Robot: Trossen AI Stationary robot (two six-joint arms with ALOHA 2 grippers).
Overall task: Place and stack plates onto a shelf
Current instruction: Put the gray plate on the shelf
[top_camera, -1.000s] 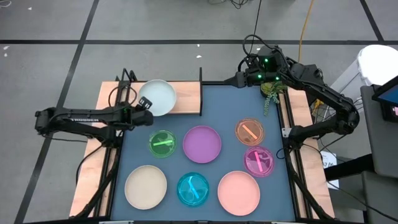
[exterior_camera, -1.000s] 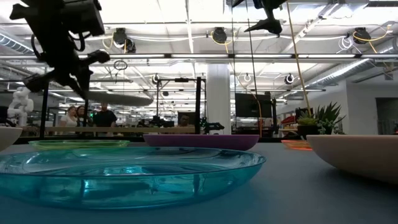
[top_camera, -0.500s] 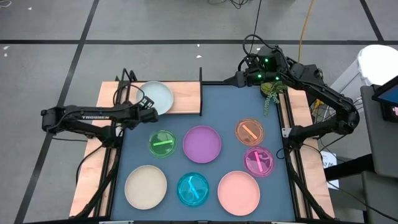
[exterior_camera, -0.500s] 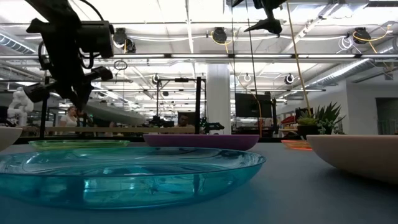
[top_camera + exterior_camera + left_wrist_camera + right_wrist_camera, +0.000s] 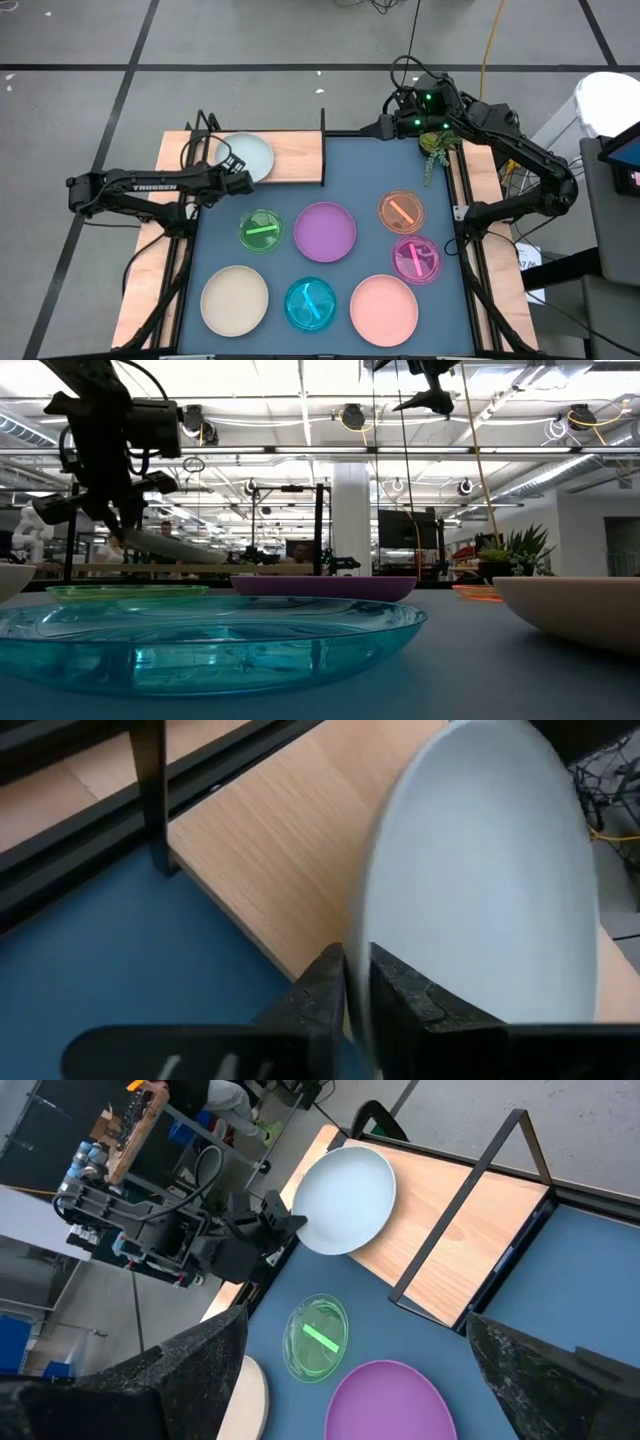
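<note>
My left gripper [image 5: 233,178] is shut on the pale blue-white plate [image 5: 248,158], which it holds over the left end of the light wooden shelf [image 5: 292,156]. In the low view the plate [image 5: 175,546] slants just above the board. Black uprights [image 5: 323,147] stand at the shelf's ends. On the blue table lie the green [image 5: 261,230], purple [image 5: 325,231], orange [image 5: 401,211], magenta [image 5: 415,259], cream [image 5: 234,300], teal [image 5: 310,304] and salmon plates [image 5: 384,308]. My right gripper [image 5: 355,1330] waits open, high over the table's far right corner. My left gripper pinches the pale plate's near rim [image 5: 358,982] between its two fingers [image 5: 322,992], coming from the table's left and near side. The plate is tilted, its far side lower. Whether that far rim touches the shelf board [image 5: 270,850], I cannot tell.
The right half of the shelf board [image 5: 455,1245] is bare wood. A potted plant [image 5: 436,143] sits at the table's far right corner beside the right arm. People show far off in the room behind the table in the low view.
My left gripper has come down toward the shelf board, still shut on the pale plate. The plate has sunk a little with it and has tipped a little more, its far side lower.
</note>
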